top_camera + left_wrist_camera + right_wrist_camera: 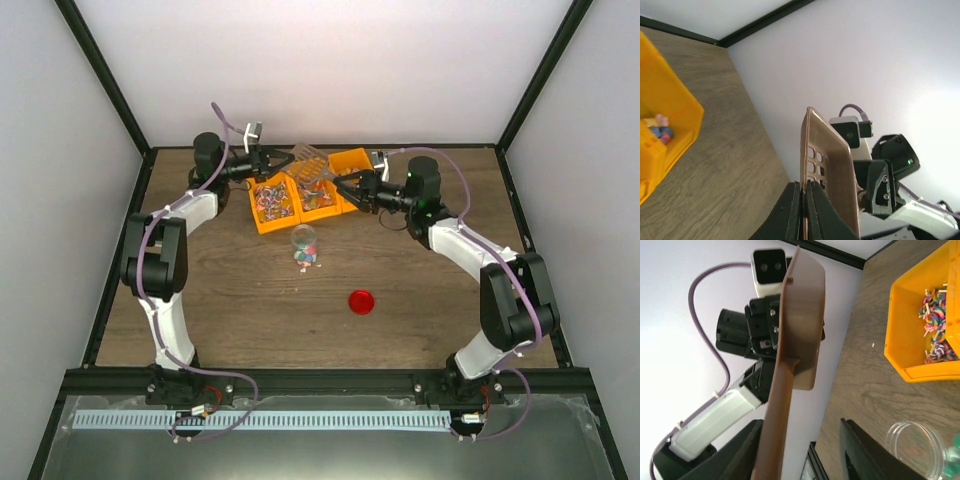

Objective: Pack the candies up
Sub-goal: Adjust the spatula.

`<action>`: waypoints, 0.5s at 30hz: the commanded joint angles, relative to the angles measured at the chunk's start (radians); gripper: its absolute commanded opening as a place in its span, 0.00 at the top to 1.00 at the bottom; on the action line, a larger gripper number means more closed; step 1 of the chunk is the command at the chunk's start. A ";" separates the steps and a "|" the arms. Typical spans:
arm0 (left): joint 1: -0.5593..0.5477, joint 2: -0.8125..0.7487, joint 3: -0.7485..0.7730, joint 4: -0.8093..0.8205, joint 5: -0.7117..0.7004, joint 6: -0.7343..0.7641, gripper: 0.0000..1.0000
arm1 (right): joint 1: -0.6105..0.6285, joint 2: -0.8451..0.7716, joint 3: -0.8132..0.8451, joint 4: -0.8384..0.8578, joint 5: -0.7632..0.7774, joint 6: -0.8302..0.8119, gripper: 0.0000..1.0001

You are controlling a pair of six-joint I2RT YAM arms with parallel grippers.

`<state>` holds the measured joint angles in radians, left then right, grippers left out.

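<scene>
In jar (304, 238), candies (306, 259), scoop (309, 166) above bins (271, 226)

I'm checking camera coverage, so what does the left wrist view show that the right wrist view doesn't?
Left wrist only: the left pincer shut on the rim of the brown scoop, the scoop's slots, and a few candies in a yellow bin. Right wrist only: the clear jar, lollipops, and the scoop's handle inside the open right pincer. Both: the scoop, a yellow bin, the wooden table.
</scene>
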<state>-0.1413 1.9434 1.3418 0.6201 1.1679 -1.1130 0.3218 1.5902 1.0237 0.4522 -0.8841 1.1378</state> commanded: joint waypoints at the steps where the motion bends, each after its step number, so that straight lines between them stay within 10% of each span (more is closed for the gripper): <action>1: 0.008 0.074 0.077 0.365 0.144 -0.225 0.96 | -0.033 -0.021 0.067 -0.104 -0.058 -0.081 0.53; 15: 0.062 0.070 0.061 0.328 0.229 -0.127 0.96 | -0.045 -0.035 0.130 -0.268 -0.210 -0.237 0.52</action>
<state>-0.0814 2.0468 1.3899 0.9401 1.3464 -1.2858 0.2890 1.5856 1.1015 0.2619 -1.0447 0.9722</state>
